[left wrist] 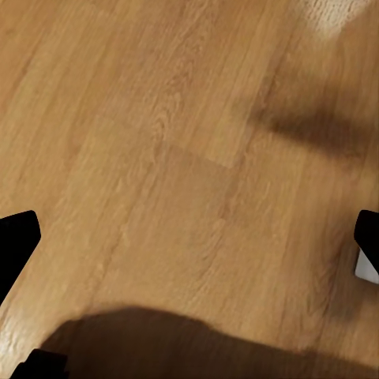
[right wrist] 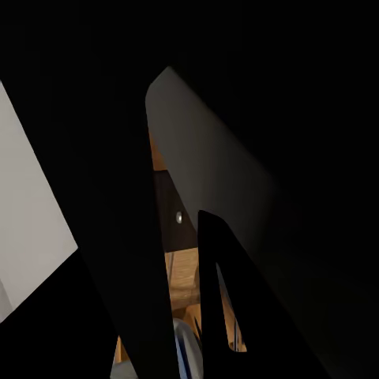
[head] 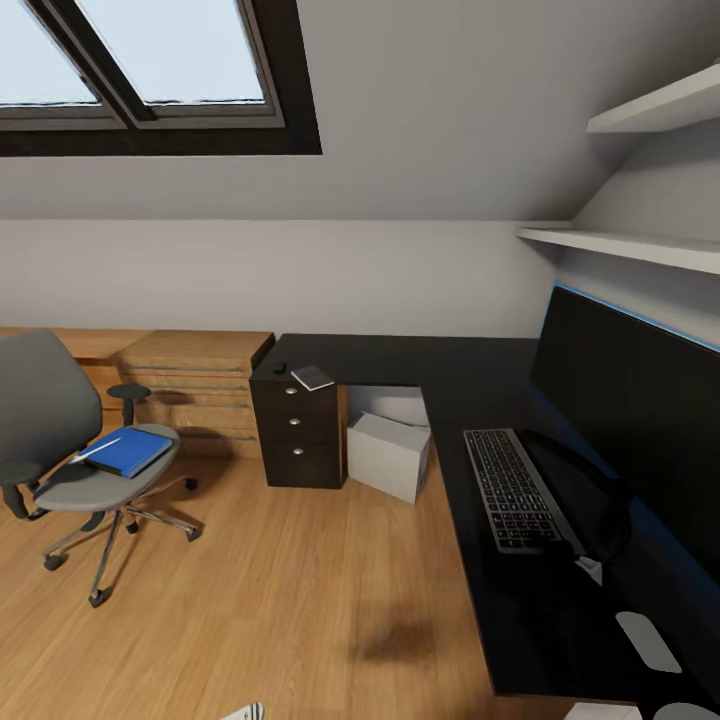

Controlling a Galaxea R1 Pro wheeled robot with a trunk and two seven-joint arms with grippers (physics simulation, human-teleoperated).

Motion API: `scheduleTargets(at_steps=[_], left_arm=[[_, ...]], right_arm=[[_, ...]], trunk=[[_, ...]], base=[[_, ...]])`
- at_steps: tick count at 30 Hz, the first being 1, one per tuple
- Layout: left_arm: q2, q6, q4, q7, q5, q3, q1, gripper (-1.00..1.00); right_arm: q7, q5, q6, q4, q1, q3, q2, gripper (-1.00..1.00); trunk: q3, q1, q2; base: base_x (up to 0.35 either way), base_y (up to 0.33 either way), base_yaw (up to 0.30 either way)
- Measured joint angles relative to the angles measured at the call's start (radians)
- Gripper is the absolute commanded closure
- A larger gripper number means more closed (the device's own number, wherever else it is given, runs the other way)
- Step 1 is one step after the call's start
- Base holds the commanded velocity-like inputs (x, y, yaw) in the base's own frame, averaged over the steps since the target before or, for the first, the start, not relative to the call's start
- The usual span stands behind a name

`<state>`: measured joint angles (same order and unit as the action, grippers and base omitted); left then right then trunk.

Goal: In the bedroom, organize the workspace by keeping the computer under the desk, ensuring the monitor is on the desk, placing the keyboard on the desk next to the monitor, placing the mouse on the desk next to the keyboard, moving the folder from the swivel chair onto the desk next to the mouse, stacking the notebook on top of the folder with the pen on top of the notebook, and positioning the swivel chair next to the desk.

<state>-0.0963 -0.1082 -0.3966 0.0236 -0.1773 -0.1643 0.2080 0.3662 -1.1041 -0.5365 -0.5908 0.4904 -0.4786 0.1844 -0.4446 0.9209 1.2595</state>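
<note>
the black counter (head: 470, 370) runs along the right wall, carrying the monitor (head: 630, 390), with the keyboard (head: 515, 490) just in front of it and the white mouse (head: 648, 640) nearer the camera. the computer (head: 390, 455) sits on the floor under the counter, beside a dark drawer unit (head: 298, 430) with a notebook (head: 312, 378) on top. the blue folder (head: 128, 452) lies on the swivel chair (head: 70, 440), well apart from the counter. the left end effector (left wrist: 189, 260) hangs open over the wood floor (left wrist: 174, 142); i cannot tell the right end effector's state.

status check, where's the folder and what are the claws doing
Left claw open over bare wood floor, holding nothing. Right claw: state unclear. Blue folder on swivel chair seat, away from the desk. Keyboard and monitor on desk.
</note>
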Motion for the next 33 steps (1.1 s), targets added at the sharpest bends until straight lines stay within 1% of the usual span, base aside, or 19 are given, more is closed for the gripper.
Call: scheduleTargets(at_steps=[3,10,33], left_arm=[[0.0,0.0,0.0,0.0,0.0,0.0,0.0,-1.0],[0.0,-0.001,0.0,0.0,0.0,0.0,0.0,-1.0],[0.002,-0.001,0.0,-0.001,0.0,-0.003,0.0,-1.0]], right_arm=[[0.0,0.0,0.0,0.0,0.0,0.0,0.0,1.0],[0.016,0.0,0.0,0.0,0.0,-0.001,0.0,1.0],[0.019,-0.002,-0.003,0.003,0.0,-0.003,0.0,1.0]], trunk=[[0.0,0.0,0.0],[-0.022,0.027,0.049],[-0.022,0.027,0.049]], base=[[0.0,0.0,0.0],[0.0,0.0,0.0],[0.0,0.0,0.0]])
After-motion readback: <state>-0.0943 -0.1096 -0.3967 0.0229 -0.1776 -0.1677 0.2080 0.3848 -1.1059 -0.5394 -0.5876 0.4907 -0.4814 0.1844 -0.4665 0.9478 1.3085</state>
